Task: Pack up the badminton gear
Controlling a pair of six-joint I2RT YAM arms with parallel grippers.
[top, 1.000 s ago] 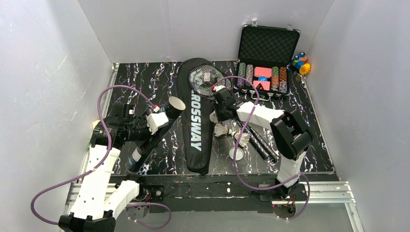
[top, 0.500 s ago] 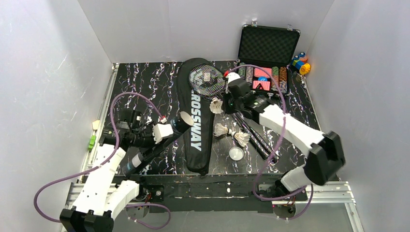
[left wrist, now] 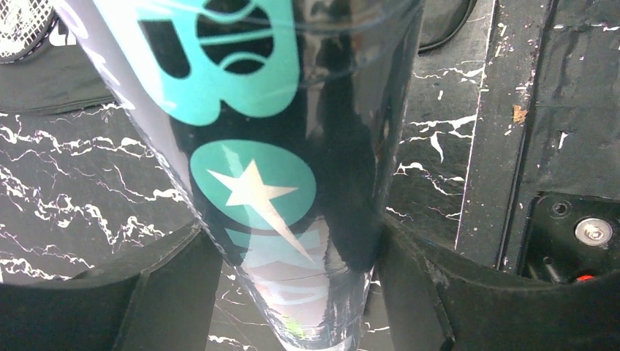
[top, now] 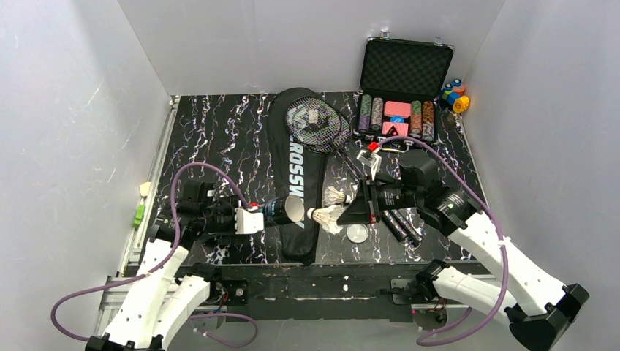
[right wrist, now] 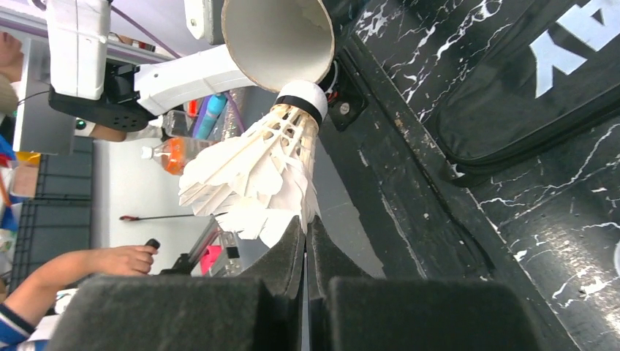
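Black worktop point(top: 219, 131), your left gripper point(top: 248, 219) holds the tube point(top: 281, 210), your right gripper point(right wrist: 305, 234) pinches a shuttlecock point(right wrist: 256, 175) by its feathers, its tip right at the tube's open end

Top view: bright, even overhead light, white walls point(top: 73, 110) slightly washed, faint shadows on desk point(top: 219, 124). Left wrist: glare streaks on glossy tube point(left wrist: 278, 146), jaws blurred. Right wrist: shuttlecock point(right wrist: 256, 168) sharp, background soft.
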